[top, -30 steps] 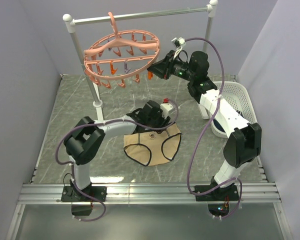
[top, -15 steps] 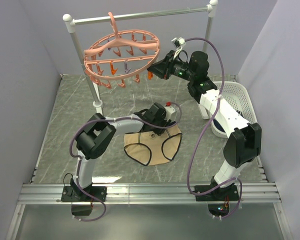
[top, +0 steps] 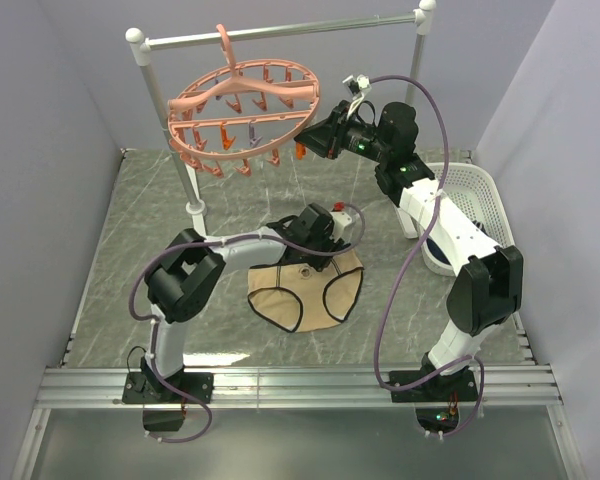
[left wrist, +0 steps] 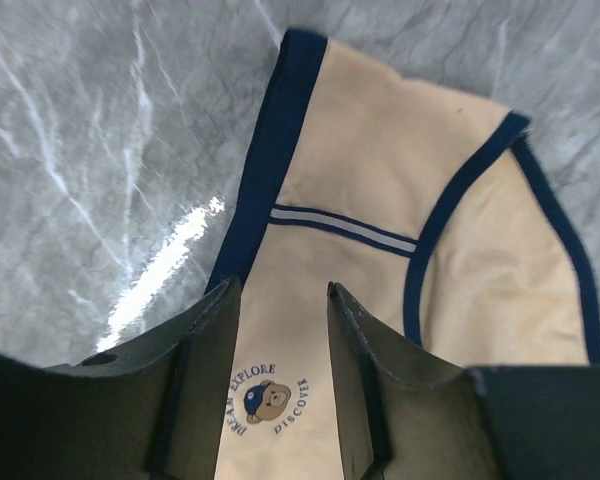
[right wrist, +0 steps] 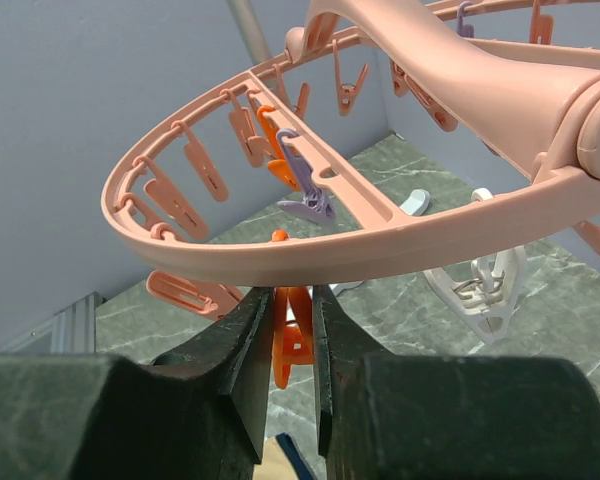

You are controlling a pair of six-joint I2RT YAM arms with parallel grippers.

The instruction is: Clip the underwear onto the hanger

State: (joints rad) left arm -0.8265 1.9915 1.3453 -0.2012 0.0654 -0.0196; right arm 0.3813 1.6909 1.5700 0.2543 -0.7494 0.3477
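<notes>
- Since a second ago, the left arm's elbow has swung in toward the middle and the left claw point(top: 316, 238) has come down a little toward the waistband. The right arm has not budged.
- Underwear point(top: 310, 290): one pair, flat on the surface point(top: 130, 250) near the middle. Its long axis runs left to right, with the waistband on the far side and the crotch on the near side.
- That claw hangs directly over the far waistband, by far the nearer claw to the cloth. In its wrist view it is moderately wide and holds nothing. The bear mark lies between the fingers, and the navy band runs under the left finger point(left wrist: 205, 340). I cannot tell whether the tips touch the fabric.
- Hanger point(top: 238, 88): one, hooked on the rack point(top: 280, 30) bar. It sits above the underwear, to the far left.
- Right claw point(right wrist: 292, 300) is narrow and appears to pinch one orange clip point(right wrist: 285, 345) under the ring's right rim.
- That clip hangs above the waistband and just to its far side, so the cloth must travel up and slightly far.
- Clips are mostly pink, with a few orange, two purple and one white. The total is too crowded to count.
- One white basket point(top: 470, 195) stands at the right.
</notes>
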